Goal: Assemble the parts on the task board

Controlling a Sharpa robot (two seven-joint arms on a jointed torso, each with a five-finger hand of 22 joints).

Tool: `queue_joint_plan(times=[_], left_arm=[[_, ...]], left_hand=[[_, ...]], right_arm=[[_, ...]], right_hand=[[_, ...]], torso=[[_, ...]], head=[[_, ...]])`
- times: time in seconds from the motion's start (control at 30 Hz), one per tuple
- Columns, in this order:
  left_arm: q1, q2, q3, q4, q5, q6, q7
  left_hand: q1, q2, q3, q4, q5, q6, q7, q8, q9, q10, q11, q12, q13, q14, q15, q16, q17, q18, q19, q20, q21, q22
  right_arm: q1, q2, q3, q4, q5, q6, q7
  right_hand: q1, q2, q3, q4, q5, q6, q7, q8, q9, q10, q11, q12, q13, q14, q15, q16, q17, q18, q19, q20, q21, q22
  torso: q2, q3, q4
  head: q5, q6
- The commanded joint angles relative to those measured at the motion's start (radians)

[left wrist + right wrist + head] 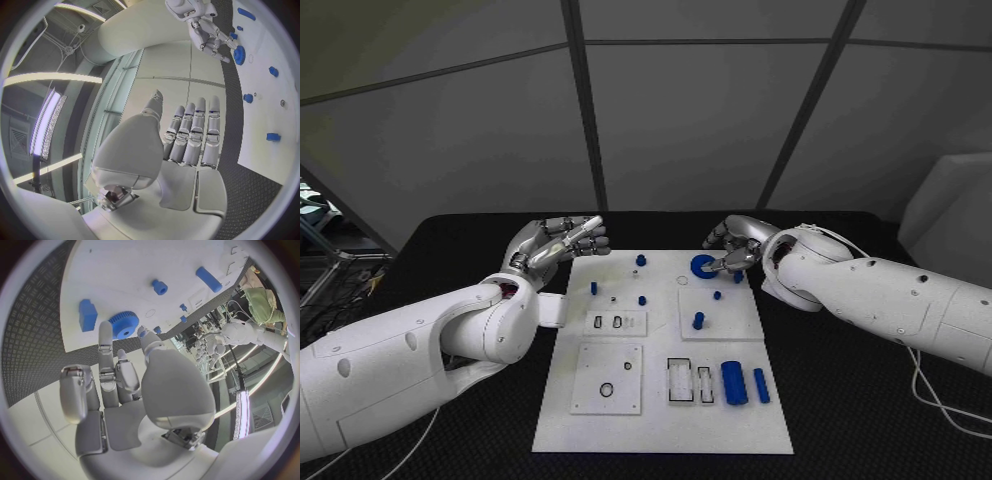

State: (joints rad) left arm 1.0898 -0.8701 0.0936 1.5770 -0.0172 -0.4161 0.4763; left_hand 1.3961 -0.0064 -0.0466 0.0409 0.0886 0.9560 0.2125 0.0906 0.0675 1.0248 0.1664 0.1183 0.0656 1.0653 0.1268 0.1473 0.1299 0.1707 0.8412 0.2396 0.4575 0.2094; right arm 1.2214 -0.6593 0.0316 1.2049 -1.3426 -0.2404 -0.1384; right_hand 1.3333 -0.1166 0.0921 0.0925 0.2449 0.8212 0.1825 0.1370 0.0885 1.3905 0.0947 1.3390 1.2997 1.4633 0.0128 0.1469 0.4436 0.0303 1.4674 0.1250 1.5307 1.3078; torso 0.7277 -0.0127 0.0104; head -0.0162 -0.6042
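Observation:
The white task board (661, 400) lies in the middle of the black table. A blue gear (701, 264) sits at its far edge, right of centre. My right hand (737, 245) reaches down onto it and has the gear (124, 324) between a fingertip (105, 330) and the thumb, not yet pinching it; in the left wrist view the right hand (209, 30) is at the gear (239, 55), a fingertip still clear of it. My left hand (560, 243) hovers at the board's far left corner, fingers (190, 132) straight and side by side, holding nothing.
Small blue pegs (640, 260) (593, 287) (698, 320) stand on the far half of the board. A blue block (87, 314) lies beside the gear. Two long blue cylinders (734, 382) (760, 385) lie near the board's right edge, beside rectangular slots (679, 380).

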Motion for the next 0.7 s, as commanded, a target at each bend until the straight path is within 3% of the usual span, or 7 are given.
queue_joint_plan(times=[0.03,0.2,0.7], left_arm=[[0.001,0.0,0.001,0.002,-0.006,0.009,0.009],[0.001,-0.001,0.001,0.001,-0.006,0.006,0.008],[0.001,-0.001,0.001,0.0,-0.006,0.004,0.005]], left_hand=[[-0.005,0.004,0.0,-0.008,-0.005,0.008,0.002,0.004,0.0,0.003,0.001,0.002,0.0,0.009,0.0,-0.004,0.001,0.012,-0.006,-0.002,0.006,0.001],[-0.005,0.004,0.0,-0.008,-0.005,0.008,0.002,0.004,0.0,0.002,0.001,0.002,0.0,0.009,0.0,-0.005,0.001,0.012,-0.006,-0.002,0.006,0.001],[-0.004,0.005,0.001,-0.01,-0.005,0.007,0.004,0.002,-0.001,0.001,0.002,-0.001,-0.001,0.008,0.001,-0.006,0.001,0.012,-0.006,-0.003,0.007,0.001]], right_arm=[[0.002,0.004,0.001,-0.004,-0.006,0.047,-0.016],[-0.001,0.009,0.001,-0.002,-0.021,0.058,-0.018],[-0.005,0.011,0.001,-0.008,-0.056,0.073,-0.052]], right_hand=[[0.014,-0.001,-0.001,0.006,0.006,-0.004,0.001,0.009,0.002,0.011,0.0,0.02,0.023,0.029,0.007,-0.007,0.001,-0.012,0.044,0.006,0.004,0.191],[0.019,0.003,-0.001,0.007,0.005,0.005,-0.001,0.02,0.005,0.021,-0.001,0.039,0.044,0.029,0.006,-0.009,0.002,-0.012,0.045,0.006,0.005,0.192],[0.03,0.022,0.005,-0.004,0.022,0.025,-0.005,0.041,0.009,0.094,-0.004,0.137,0.155,0.029,0.003,-0.012,0.005,-0.017,0.061,0.003,0.015,0.212]], torso=[[0.001,-0.0002,0.0018],[0.0,0.0011,-0.0015],[0.0,0.0015,0.0]], head=[[-0.003,-0.005],[0.003,-0.008],[0.002,-0.01]])
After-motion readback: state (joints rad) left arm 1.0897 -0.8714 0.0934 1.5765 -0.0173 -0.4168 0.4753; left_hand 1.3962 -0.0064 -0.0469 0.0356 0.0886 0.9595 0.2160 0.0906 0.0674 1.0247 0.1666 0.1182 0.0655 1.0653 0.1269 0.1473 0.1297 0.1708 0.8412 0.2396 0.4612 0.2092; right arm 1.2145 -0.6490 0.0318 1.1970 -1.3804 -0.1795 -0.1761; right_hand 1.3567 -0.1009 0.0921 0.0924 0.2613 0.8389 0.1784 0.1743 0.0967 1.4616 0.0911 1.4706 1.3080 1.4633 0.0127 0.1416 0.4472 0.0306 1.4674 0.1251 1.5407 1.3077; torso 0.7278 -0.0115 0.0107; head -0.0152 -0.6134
